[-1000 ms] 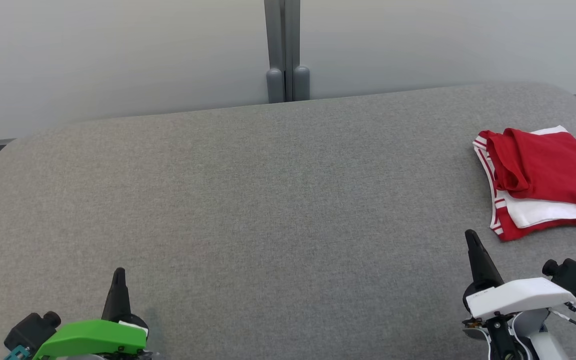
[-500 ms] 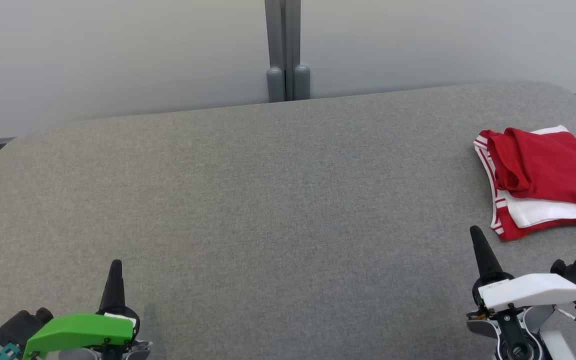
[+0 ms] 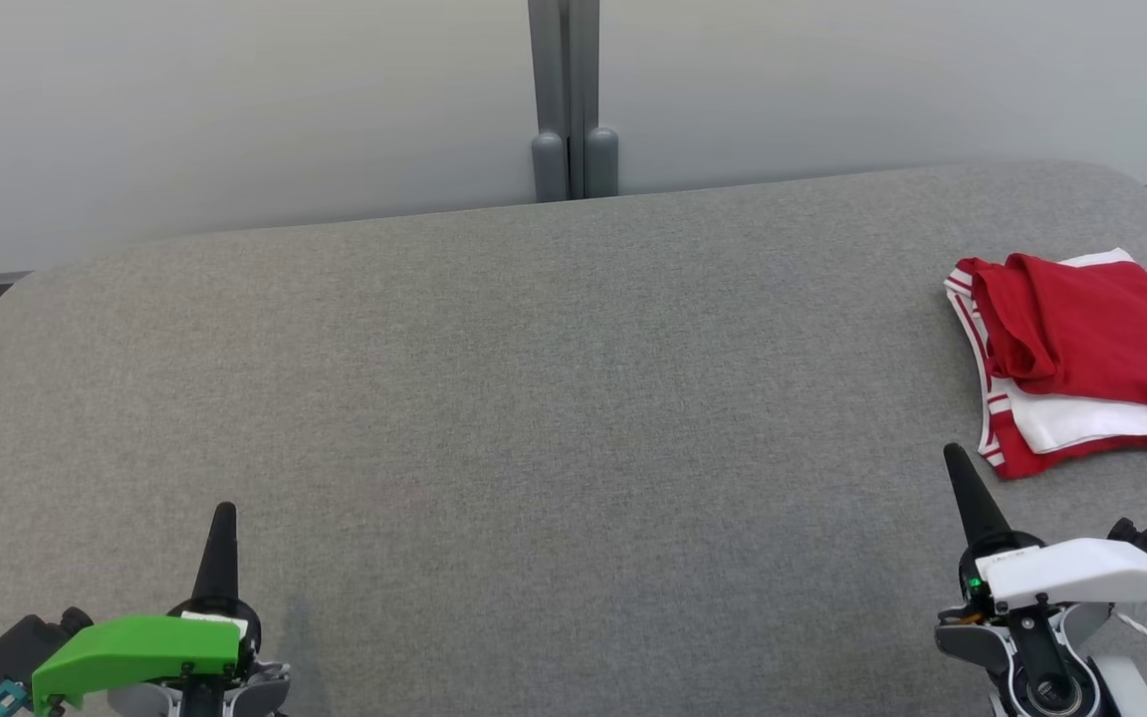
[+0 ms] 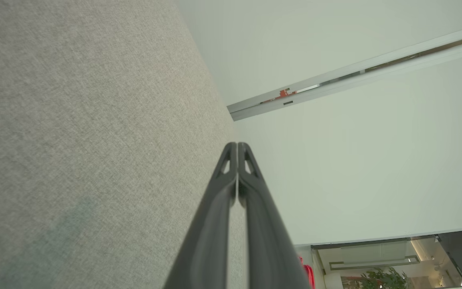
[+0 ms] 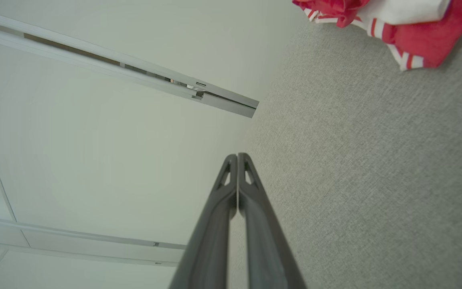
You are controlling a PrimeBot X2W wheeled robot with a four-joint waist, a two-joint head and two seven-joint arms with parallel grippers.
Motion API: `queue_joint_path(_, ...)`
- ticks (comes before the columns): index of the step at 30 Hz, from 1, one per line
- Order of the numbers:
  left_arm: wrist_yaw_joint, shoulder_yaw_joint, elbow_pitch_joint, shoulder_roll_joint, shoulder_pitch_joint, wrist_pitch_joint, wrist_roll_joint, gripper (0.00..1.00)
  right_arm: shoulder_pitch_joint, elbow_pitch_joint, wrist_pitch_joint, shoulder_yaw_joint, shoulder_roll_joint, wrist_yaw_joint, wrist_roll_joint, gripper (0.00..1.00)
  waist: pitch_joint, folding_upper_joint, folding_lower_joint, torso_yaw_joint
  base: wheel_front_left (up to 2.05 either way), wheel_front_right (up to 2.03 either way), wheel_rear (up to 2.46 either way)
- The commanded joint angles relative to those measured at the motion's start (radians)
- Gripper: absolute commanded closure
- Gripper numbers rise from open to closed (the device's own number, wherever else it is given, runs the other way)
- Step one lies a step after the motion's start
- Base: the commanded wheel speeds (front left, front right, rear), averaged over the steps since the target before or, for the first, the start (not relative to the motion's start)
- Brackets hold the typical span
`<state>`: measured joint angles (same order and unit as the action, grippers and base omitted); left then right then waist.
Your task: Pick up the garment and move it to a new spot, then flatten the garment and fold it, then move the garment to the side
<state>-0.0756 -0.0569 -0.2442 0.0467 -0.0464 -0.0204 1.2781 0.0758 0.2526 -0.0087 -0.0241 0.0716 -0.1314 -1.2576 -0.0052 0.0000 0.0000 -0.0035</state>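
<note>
Garment [image 3: 1091, 349] hasn't budged in the last second: a red and white bundle in stacked layers at the far right of the surface [image 3: 573, 398], part of it running past the head view's right edge. What moved is the arms. The left gripper [image 3: 221, 528] drifted slightly out to the left and the right gripper [image 3: 964, 483] slightly out to the right, both low at the near edge. Fingers are pressed together on both with nothing between them, and the wrist views confirm tips touching. The right one is the nearer, just short of the garment's near corner and not touching it. The left is well apart from it, over bare fabric. My read: the bundle looks folded, if a bit rumpled on top, and already parked to the side, so this looks like arms settling to rest, not lining up for a grab. Last step probably done.
</note>
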Motion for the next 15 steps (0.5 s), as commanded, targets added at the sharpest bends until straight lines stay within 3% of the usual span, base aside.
queue_joint_path(1, -0.009, -0.006, 0.005, 0.005, -0.025, -0.005, 0.025, 1.00, 0.020, -0.011, 0.008, -0.006, 0.004, 0.001, -0.026, 1.00, 0.000, 0.0000, 0.0000, 0.000, 0.00, 0.00, 0.00)
queue_joint_path(15, -0.026, -0.026, 0.003, 0.005, -0.041, -0.037, 0.133, 1.00, 0.024, -0.012, 0.041, -0.026, 0.002, 0.001, -0.148, 1.00, 0.003, 0.0000, 0.0000, 0.001, 0.00, 0.00, 0.00)
